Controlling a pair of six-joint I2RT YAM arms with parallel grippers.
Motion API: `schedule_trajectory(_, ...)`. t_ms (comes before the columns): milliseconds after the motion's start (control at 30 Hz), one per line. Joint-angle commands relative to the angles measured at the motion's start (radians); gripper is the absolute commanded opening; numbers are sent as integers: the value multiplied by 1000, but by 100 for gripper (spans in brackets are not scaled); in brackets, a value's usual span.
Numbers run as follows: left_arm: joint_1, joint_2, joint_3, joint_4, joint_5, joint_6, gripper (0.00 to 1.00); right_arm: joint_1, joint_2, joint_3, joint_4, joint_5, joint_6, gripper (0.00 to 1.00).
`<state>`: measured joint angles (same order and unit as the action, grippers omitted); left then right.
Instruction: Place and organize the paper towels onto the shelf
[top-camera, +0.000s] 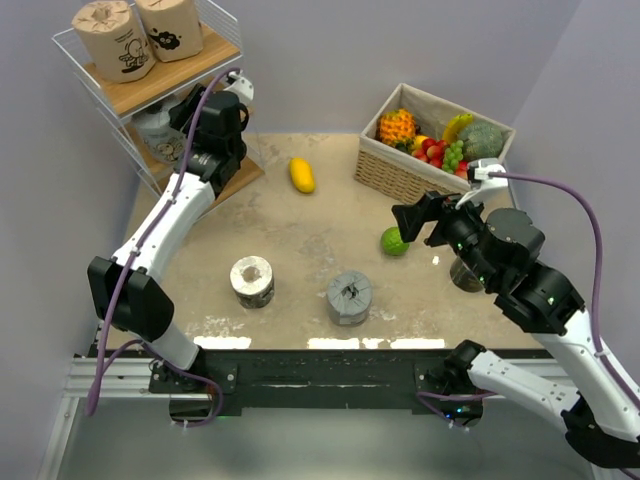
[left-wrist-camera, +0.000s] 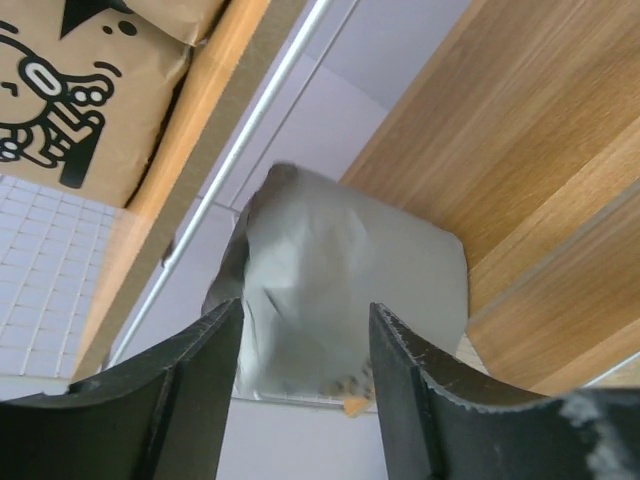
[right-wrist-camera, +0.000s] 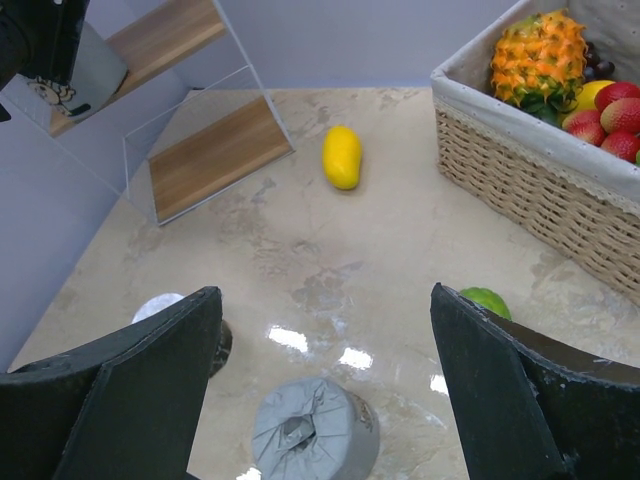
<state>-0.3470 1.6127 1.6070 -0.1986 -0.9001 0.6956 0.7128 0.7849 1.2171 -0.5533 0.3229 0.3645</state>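
Reaching into the shelf (top-camera: 160, 88) at far left with my left arm. Top board: two tan rolls with cartoon prints, one (top-camera: 113, 38) left, the other (top-camera: 172, 27) just beside it on the right, both upright. My left pincer (left-wrist-camera: 305, 310) is in at the middle tier, jaws parted with a clear gap. The pale grey roll (left-wrist-camera: 330, 270) sits on the middle board just past the tips and spreads wider than the gap, so I read it as released, not clamped. From above the pincer itself is mostly hidden by the wrist and the wire. On the table (top-camera: 300, 230), near side: cream roll (top-camera: 252, 281) upright, core hole up; dark grey roll (top-camera: 349, 297) just right of it, the two apart. Mango (top-camera: 301, 174) lies further back, right of the shelf. Lime (top-camera: 394, 241) is right of centre. My right pincer (right-wrist-camera: 322, 295) hangs over the table by the lime, jaws spread wide, nothing between them; the dark grey roll shows below it in the wrist view. Wicker basket (top-camera: 400, 175) of fruit at far right.
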Motion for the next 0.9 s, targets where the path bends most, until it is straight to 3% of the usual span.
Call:
schedule_trajectory(0,6,-17,13,79,-31,50,61,2,-9,-1,18,22,-24,89)
schedule_trajectory(233,0,-14,53,44,-5,6,63,1,-4,-7,23,16,-25,89)
schedule_trajectory(400,-12,-36,67,-106,65,-139,54,2,4,-13,33,5,-21,89)
schedule_trajectory(600,-9,-63,-79,-59,46,-145,45,2,5,-16,35,-4,-16,89)
schedule_trajectory(867,52,-25,-70,-47,20,-137,43,2,4,-18,32,-5,-29,89)
